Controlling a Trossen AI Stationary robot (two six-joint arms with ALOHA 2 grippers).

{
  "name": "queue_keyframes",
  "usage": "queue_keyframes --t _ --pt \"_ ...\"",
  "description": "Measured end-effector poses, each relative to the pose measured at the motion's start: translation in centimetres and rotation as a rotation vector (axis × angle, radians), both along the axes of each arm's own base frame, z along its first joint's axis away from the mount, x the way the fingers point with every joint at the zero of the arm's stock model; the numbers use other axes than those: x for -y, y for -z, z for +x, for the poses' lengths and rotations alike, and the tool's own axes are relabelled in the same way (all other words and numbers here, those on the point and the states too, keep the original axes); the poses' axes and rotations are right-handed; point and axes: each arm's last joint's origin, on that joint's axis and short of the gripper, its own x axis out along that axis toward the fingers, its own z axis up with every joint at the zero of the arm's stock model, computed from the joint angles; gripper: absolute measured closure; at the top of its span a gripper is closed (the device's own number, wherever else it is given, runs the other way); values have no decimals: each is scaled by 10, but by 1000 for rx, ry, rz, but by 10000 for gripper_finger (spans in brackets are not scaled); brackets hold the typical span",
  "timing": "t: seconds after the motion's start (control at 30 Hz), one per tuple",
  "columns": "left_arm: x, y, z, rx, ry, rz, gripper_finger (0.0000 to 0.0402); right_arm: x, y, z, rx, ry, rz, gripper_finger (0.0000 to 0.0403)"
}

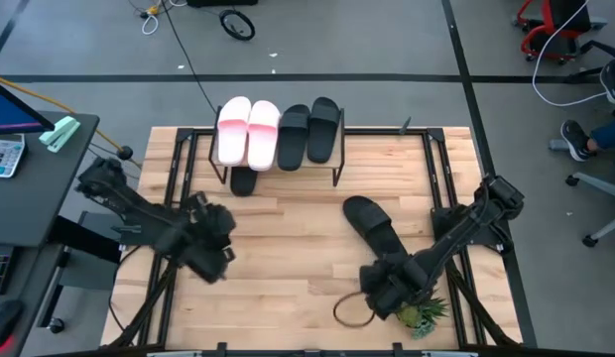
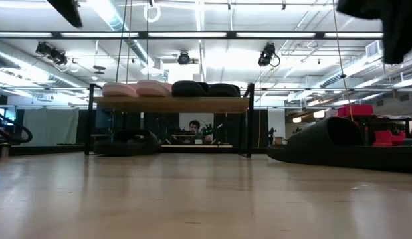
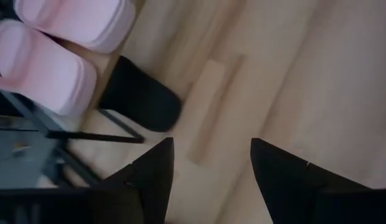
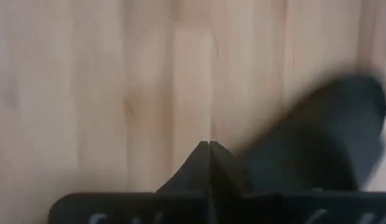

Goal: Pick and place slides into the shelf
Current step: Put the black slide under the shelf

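The shelf (image 1: 337, 134) stands at the table's far side. Two pale pink slides (image 1: 247, 129) and two black slides (image 1: 309, 129) lie side by side on its plank top. Another black slide (image 1: 243, 181) rests flat on the table under the shelf, also seen in the left wrist view (image 3: 140, 99). One more black slide (image 1: 372, 226) lies flat on the table right of centre. My left gripper (image 1: 216, 246) hovers open over the table's left half, near side of the shelf. My right gripper (image 1: 379, 283) is shut, just beyond that slide's near end (image 4: 317, 137).
A small green leafy object (image 1: 424, 312) lies at the table's near right edge, beside my right gripper, and a dark cord loop hangs from that gripper. A desk with a calculator (image 1: 2, 157) stands left of the table. Bare wood (image 1: 288, 248) lies between the two grippers.
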Motion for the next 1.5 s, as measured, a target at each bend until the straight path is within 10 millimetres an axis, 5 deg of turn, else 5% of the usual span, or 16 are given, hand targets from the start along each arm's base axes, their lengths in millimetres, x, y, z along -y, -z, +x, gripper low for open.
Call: queue_keyframes --t 0.23,0.47,0.9,1.5 --pt "13 -23 -44 181 32 -172 195 25 5 -5 -230 83 0 375" --pt "23 -29 -63 254 34 -270 191 49 17 2 -358 179 96 344" --pt "28 -30 -68 333 78 -217 201 48 67 -17 -461 -3 166 278" --pt "23 -31 -62 320 114 -143 206 54 98 -28 -440 -7 187 269"
